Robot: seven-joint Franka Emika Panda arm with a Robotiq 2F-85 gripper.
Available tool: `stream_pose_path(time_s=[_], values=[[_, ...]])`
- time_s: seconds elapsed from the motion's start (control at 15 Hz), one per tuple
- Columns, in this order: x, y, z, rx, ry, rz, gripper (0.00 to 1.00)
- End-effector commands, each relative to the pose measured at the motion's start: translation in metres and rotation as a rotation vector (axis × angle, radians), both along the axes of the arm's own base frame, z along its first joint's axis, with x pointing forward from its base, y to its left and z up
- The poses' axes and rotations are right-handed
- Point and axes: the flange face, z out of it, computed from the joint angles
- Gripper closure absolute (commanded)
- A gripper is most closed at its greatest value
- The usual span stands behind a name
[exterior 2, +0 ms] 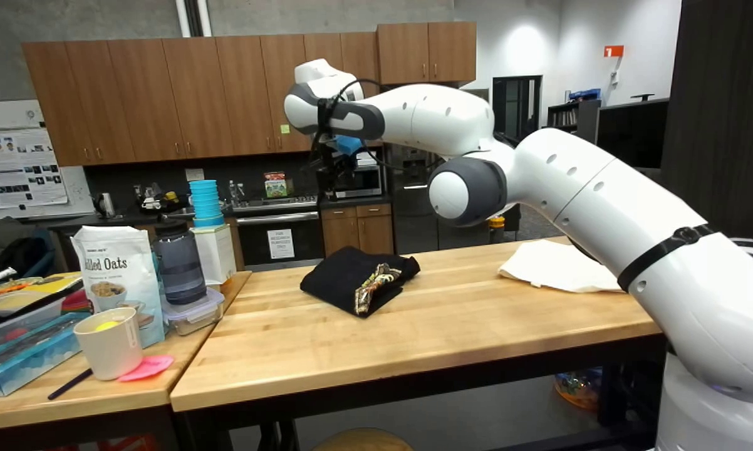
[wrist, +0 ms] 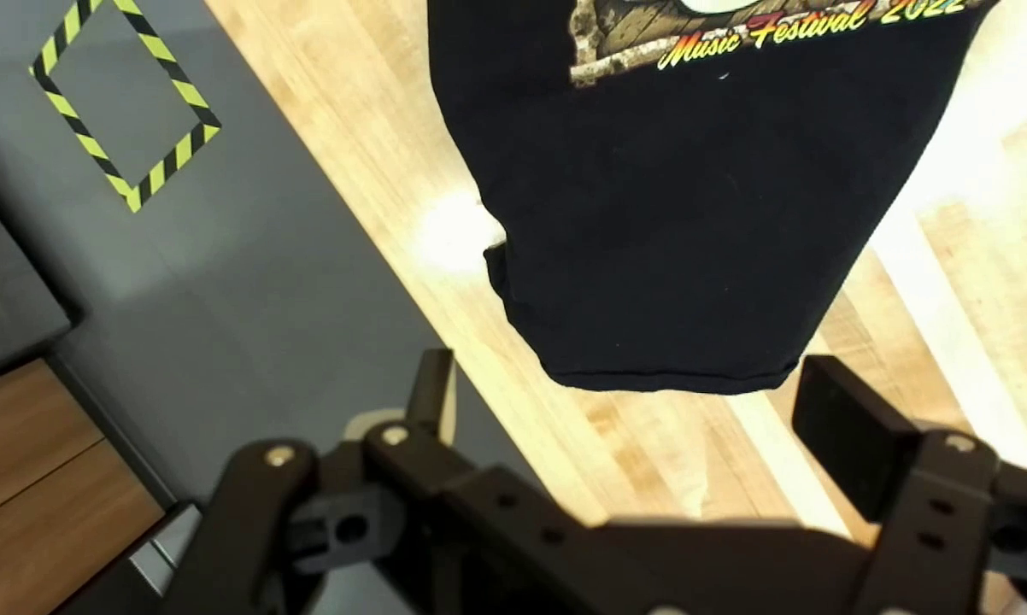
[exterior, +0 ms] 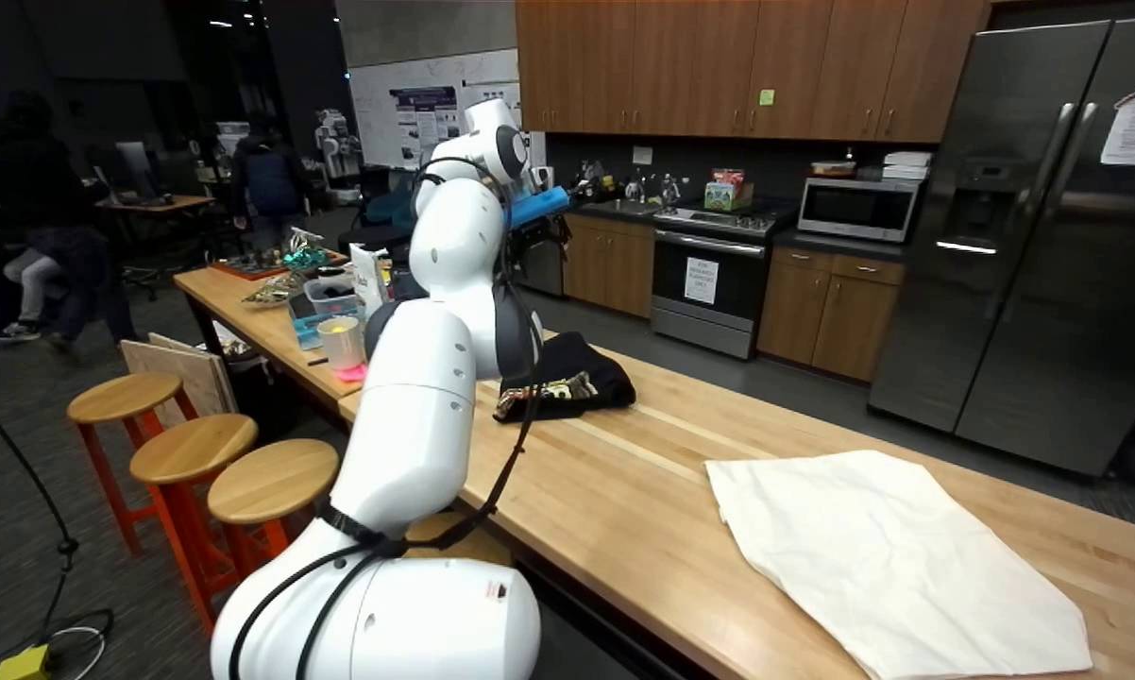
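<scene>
Garment of folded black cloth (wrist: 684, 222) with colourful print (wrist: 731, 40), on pale striped wooden table (exterior 2: 426, 332), tapering down the wrist view, far end cropped, long axis unclear, plain narrow edge (wrist: 667, 378) pointing toward black two-fingered gripper (wrist: 637, 401), jaws wide apart.

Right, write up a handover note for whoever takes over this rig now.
Jaws: wide open and holding nothing, raised above the table; the nearest thing is the black cloth, not touched.
Black cloth: lying on the table, its print partly showing, with "Music Festival 2022" readable in the wrist view.
White cloth: spread out on the same table, apart from the black cloth.
Done: the open jaws are up by the black cloth.
Left: no grip taken yet on either cloth.
</scene>
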Motion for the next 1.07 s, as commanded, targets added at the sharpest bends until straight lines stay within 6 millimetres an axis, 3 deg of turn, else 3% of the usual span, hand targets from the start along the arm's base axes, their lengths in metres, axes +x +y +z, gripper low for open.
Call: stream_pose_path(time_s=[0.0, 0.47, 1.0], values=[[-0.019, -0.001, 0.025, 0.000, 0.020, -0.030, 0.00], [-0.044, 0.005, 0.051, -0.003, 0.030, -0.064, 0.00], [-0.060, -0.011, 0.059, -0.033, 0.105, -0.179, 0.00]])
